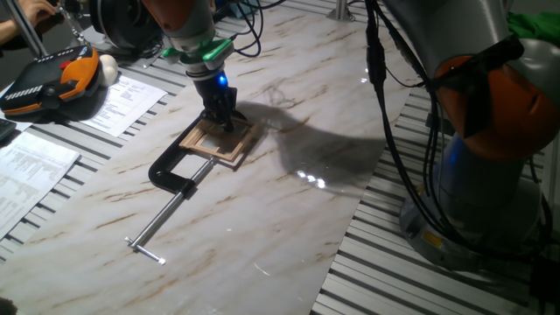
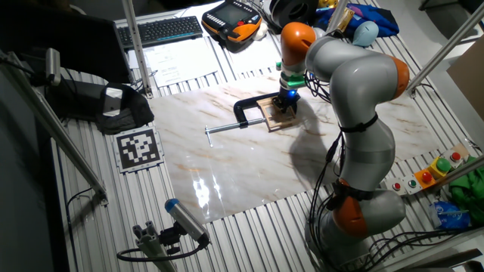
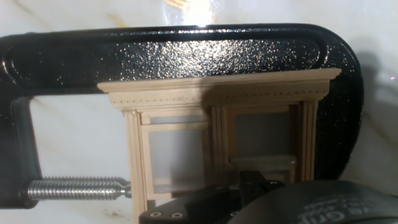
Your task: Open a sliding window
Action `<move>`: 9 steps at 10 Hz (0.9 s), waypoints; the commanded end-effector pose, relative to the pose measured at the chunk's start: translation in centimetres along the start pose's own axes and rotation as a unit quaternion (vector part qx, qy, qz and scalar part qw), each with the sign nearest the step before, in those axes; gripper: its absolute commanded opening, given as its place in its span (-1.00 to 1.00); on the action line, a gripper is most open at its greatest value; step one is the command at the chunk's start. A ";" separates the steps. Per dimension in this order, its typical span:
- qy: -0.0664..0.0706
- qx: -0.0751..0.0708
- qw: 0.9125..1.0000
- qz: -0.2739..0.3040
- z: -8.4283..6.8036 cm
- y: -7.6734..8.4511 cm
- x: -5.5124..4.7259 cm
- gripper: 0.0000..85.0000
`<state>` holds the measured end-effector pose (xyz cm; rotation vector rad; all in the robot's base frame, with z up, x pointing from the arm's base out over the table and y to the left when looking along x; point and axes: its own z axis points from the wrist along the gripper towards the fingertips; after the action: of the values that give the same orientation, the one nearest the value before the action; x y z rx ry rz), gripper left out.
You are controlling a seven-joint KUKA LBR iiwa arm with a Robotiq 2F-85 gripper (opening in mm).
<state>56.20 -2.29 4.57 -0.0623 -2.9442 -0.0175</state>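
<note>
The arm (image 2: 355, 83) rises from its base at the table's edge, bends over at a grey elbow and reaches down across the marble tabletop (image 1: 289, 210), with its wrist pointing almost straight down. An orange joint and a green ring sit just above the black gripper (image 1: 219, 112), and a small blue light glows on the gripper's body. In the other fixed view the gripper (image 2: 287, 102) comes down on the far end of the window piece, close to the arm's own shadow.

The black C-clamp (image 1: 175, 171) lies flat on the marble, its steel screw rod (image 1: 162, 223) stretching away from the arm and ending in a short cross handle. In the hand view the clamp (image 3: 186, 53) curves around the top and right side of the frame, and the screw's end runs beneath the frame's left edge.

The sliding window (image 1: 220, 140) lies flat on top of the clamp, directly under the gripper. In the hand view the sliding window (image 3: 217, 130) shows a moulded top rail, two panes side by side and a thin bar across the right pane. The gripper's tips (image 3: 252, 186) touch the lower part of the right pane. I cannot tell whether the fingers are spread or pressed together, since the gripper's body hides them.
</note>
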 end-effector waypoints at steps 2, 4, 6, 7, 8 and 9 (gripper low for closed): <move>0.000 0.000 1.000 0.000 0.1 0.1 -0.1 -1.00; 0.001 0.000 1.000 0.000 -0.1 0.1 -0.3 -1.00; 0.002 0.001 1.000 0.001 -0.2 0.1 -0.5 -1.00; 0.001 0.001 1.000 0.001 -0.1 0.1 -0.5 -1.00; 0.001 0.001 1.000 0.000 0.0 0.1 -0.6 -1.00; 0.001 0.001 1.000 -0.001 0.0 0.1 -0.7 -1.00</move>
<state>56.92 -2.17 4.48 -0.0605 -2.9437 -0.0150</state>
